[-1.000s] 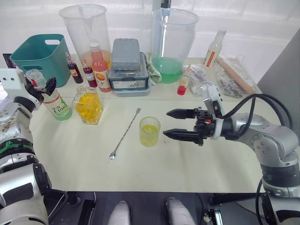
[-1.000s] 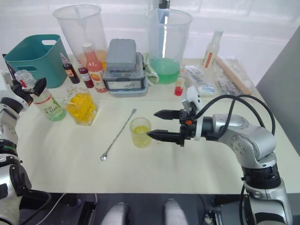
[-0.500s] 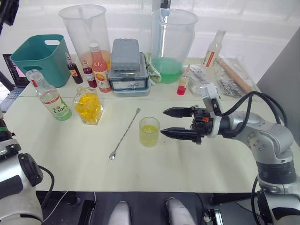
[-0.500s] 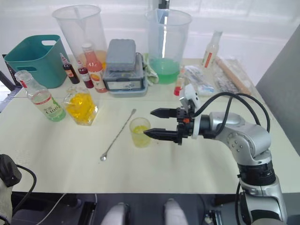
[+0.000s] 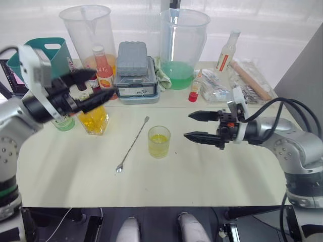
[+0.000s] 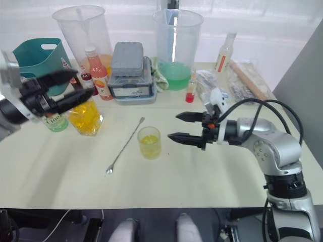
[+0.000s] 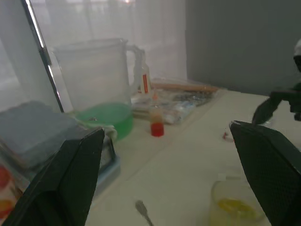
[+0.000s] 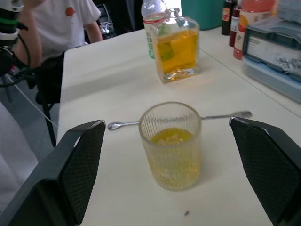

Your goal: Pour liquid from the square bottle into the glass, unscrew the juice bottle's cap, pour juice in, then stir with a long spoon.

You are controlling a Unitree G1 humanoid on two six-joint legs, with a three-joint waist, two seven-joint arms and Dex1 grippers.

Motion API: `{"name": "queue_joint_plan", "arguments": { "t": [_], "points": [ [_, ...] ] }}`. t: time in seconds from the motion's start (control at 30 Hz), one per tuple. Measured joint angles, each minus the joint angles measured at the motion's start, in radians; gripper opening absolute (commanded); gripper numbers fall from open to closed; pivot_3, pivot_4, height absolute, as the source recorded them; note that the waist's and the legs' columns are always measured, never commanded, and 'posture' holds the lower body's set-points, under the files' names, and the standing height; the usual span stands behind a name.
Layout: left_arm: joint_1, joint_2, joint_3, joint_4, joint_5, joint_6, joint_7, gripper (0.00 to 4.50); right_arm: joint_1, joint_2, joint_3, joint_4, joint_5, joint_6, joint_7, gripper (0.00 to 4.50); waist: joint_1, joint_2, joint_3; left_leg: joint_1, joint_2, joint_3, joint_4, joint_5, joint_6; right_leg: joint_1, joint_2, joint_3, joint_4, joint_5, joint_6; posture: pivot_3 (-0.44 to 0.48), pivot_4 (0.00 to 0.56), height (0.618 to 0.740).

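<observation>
Glass [image 5: 159, 141] mid-table [image 5: 202, 176], holding yellow liquid [image 8: 171, 137] to about half its height; long spoon [image 5: 133, 143] flat just beside it. Square bottle [image 8: 177, 49] of yellow-orange fluid upright, juice bottle [image 8: 153, 26] close behind it. Right gripper [image 5: 193, 126] near glass, fingers spread, empty; left gripper [image 5: 96, 88] above square bottle, fingers parted, empty.

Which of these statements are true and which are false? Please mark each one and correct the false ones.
1. The glass holds some yellow liquid. True.
2. The right gripper is shut on the glass. False: its fingers are open and apart from the glass.
3. The long spoon lies flat on the table. True.
4. The long spoon stands inside the glass. False: it lies beside the glass.
5. The left gripper is open and holds nothing. True.
</observation>
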Motion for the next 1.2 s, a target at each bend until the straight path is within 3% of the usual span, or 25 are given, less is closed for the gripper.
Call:
{"name": "queue_joint_plan", "arguments": {
  "t": [0.27,0.4,0.6,0.7,1.0,1.2],
  "points": [
    [0.393,-0.047,0.093,-0.030,0.068,-0.101,-0.121,4.49,0.343,-0.123,-0.227,-0.151,0.017,-0.024,0.012,4.50,0.003,0.000,0.000,0.002,0.000,0.001,-0.001,-0.001,0.001,0.001,0.000,0.000,0.000,-0.003,-0.002,0.000,0.150,0.739],
    [0.568,-0.124,0.125,0.095,0.176,-0.242,-0.198,4.49,0.554,-0.105,-0.380,-0.207,0.022,-0.047,0.008,4.50,0.003,0.000,0.000,0.002,0.000,0.001,-0.001,-0.001,0.001,0.001,0.000,0.001,0.000,-0.005,-0.004,0.000,0.150,0.739],
    [0.663,-0.134,0.167,0.288,0.260,-0.378,-0.299,4.49,0.782,-0.068,-0.596,-0.157,0.019,-0.089,0.033,4.50,0.017,-0.002,-0.001,0.003,0.000,0.003,0.000,-0.001,0.000,0.002,-0.001,0.002,-0.003,-0.009,-0.011,0.000,0.150,0.739],
    [0.690,-0.141,0.177,0.348,0.282,-0.426,-0.329,4.49,0.886,-0.065,-0.628,-0.078,-0.027,-0.165,0.090,4.50,0.020,-0.002,-0.001,0.003,0.000,0.003,0.000,-0.001,0.000,0.002,-0.001,0.002,-0.005,-0.010,-0.011,0.000,0.150,0.739],
    [0.710,-0.155,0.175,0.333,0.281,-0.432,-0.358,4.49,0.905,-0.044,-0.598,0.004,-0.065,-0.253,0.141,4.50,0.015,-0.002,-0.002,0.004,0.002,0.006,-0.001,-0.001,0.000,0.002,-0.001,0.002,-0.008,-0.010,-0.011,0.000,0.150,0.739],
    [0.691,-0.157,0.166,0.244,0.275,-0.299,-0.224,4.49,0.852,-0.115,-0.552,-0.010,-0.033,-0.212,0.173,4.50,0.018,-0.001,-0.001,0.003,0.002,0.006,0.000,-0.001,0.000,0.003,-0.001,0.002,-0.008,-0.009,-0.011,0.000,0.150,0.739]
  ]
}}
